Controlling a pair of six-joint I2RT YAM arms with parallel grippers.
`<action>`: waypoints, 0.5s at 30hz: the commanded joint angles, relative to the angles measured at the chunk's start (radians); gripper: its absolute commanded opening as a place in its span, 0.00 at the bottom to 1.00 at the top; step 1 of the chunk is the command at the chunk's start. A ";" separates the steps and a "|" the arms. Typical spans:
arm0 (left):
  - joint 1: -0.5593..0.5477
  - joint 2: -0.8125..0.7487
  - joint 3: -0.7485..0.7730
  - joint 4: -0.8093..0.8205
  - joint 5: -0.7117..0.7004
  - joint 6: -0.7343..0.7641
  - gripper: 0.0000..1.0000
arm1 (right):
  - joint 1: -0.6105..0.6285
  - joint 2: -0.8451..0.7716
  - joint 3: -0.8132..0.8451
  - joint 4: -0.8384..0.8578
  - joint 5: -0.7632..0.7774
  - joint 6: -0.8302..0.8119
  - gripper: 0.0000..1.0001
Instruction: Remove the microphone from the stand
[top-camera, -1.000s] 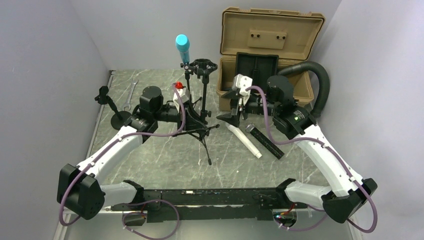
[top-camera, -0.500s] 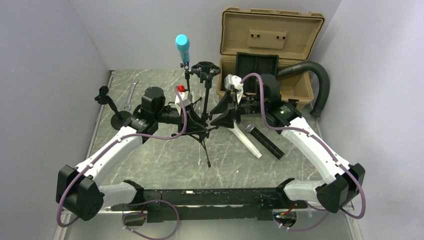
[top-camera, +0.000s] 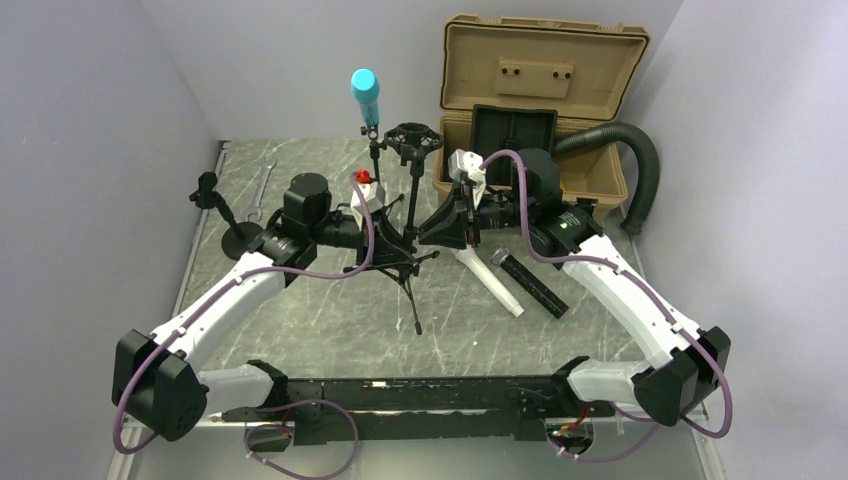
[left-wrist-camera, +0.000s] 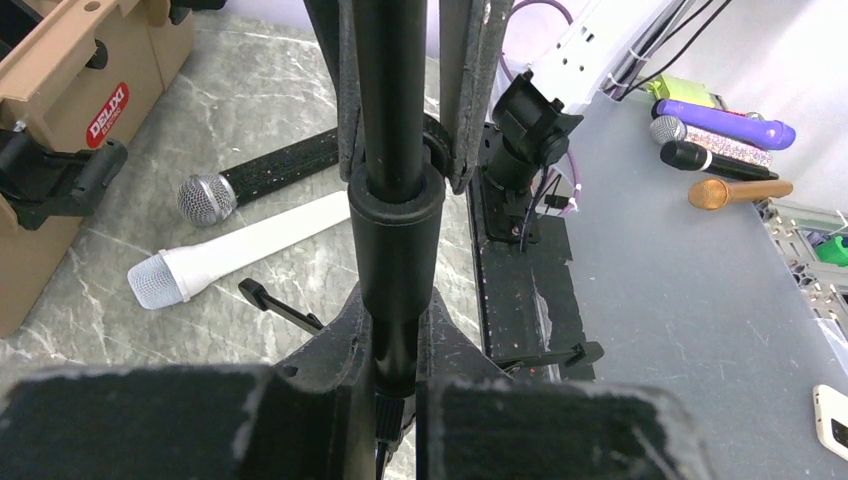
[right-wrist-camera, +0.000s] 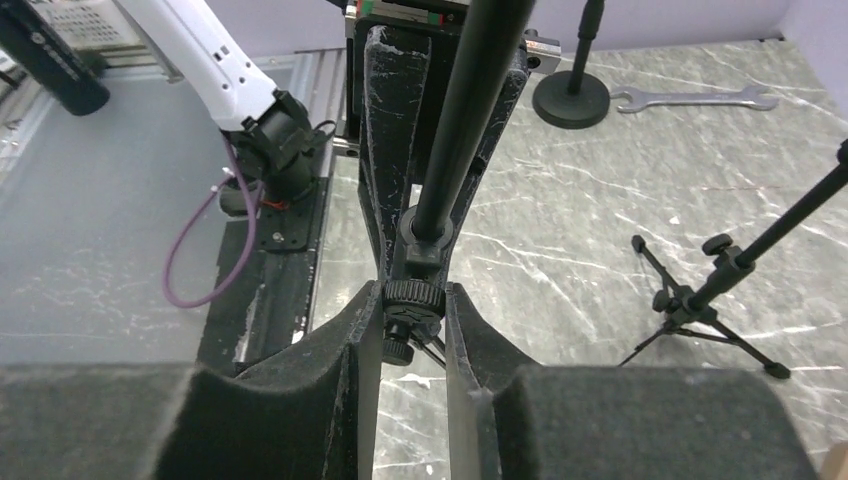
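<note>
Mic, blue, sits upright atop a thin pole at worktop rear, left of tan case. We see L tool clamped on tripod stand pole, R tool pinched round its knob.

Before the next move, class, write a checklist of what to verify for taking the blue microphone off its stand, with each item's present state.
1. Left gripper clamped on stand pole: ok.
2. Right gripper astride the knob: ok.
3. Knob gripped firmly: cannot tell.
4. Blue microphone upright in its clip: ok.
5. Microphone already off: not ok.
</note>
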 joint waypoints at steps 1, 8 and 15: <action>-0.005 -0.012 0.051 0.106 0.049 -0.037 0.00 | 0.026 -0.038 0.003 -0.042 0.127 -0.137 0.00; -0.005 0.031 0.044 0.237 0.109 -0.172 0.00 | 0.115 -0.085 -0.047 -0.106 0.497 -0.425 0.00; -0.005 0.055 0.050 0.258 0.124 -0.186 0.00 | 0.166 -0.109 -0.121 -0.080 0.681 -0.524 0.10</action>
